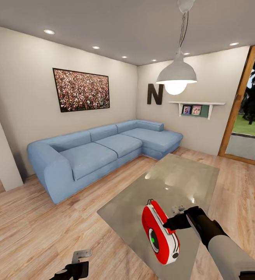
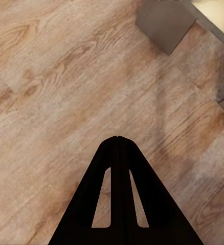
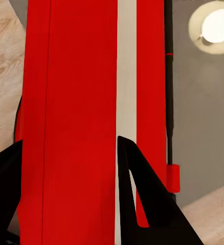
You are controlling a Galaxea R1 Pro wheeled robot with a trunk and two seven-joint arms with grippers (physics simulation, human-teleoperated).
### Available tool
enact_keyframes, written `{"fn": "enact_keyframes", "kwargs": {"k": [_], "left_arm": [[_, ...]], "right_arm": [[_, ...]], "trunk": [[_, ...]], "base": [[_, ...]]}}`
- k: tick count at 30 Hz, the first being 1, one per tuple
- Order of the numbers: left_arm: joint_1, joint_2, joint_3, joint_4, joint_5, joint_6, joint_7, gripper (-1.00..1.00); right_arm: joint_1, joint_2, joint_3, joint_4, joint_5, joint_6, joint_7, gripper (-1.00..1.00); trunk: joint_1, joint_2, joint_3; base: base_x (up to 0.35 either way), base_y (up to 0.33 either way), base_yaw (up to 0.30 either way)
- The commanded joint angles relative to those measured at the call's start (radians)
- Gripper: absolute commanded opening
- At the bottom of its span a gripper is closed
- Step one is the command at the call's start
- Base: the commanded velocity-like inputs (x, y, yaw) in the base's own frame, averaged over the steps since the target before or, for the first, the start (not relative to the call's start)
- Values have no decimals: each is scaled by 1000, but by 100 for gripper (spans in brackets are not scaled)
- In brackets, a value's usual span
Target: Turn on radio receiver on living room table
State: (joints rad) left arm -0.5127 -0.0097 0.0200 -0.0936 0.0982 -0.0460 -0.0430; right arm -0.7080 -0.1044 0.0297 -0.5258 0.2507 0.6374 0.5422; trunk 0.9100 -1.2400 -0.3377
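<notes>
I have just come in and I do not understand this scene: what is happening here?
A two-armed robot stands in a living room by a blue sofa. Its right tool is closed on a red radio receiver, holding it above the near end of the glass table. The left tool hangs shut over the wood floor, holding nothing.

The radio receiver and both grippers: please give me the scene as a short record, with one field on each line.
room: living room with a blue sofa and a pendant lamp
radio receiver: red, upright on edge, above the near end of the table
dial: green centre, facing the camera in the head view
right gripper: closed on the radio receiver, one finger at each side
left gripper: fingers together, holding nothing, over the wood floor
radio on or off: cannot tell
</notes>
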Motion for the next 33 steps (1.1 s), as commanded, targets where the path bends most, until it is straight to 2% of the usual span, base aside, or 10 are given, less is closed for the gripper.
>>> {"fn": "enact_keyframes", "kwargs": {"k": [1,20,33], "left_arm": [[0,0,0,0,0,0,0,-100],[0,0,0,0,0,0,-2,-100],[0,1,0,0,-1,0,-2,-100]], "right_arm": [[0,0,-1,0,-7,1,-2,-100],[0,0,1,0,-4,4,-25,-100],[0,0,1,0,-4,4,-36,-100]], "trunk": [[0,0,0],[0,0,0],[50,-91,-41]], "base": [[0,0,0],[0,0,0],[0,0,0]]}}
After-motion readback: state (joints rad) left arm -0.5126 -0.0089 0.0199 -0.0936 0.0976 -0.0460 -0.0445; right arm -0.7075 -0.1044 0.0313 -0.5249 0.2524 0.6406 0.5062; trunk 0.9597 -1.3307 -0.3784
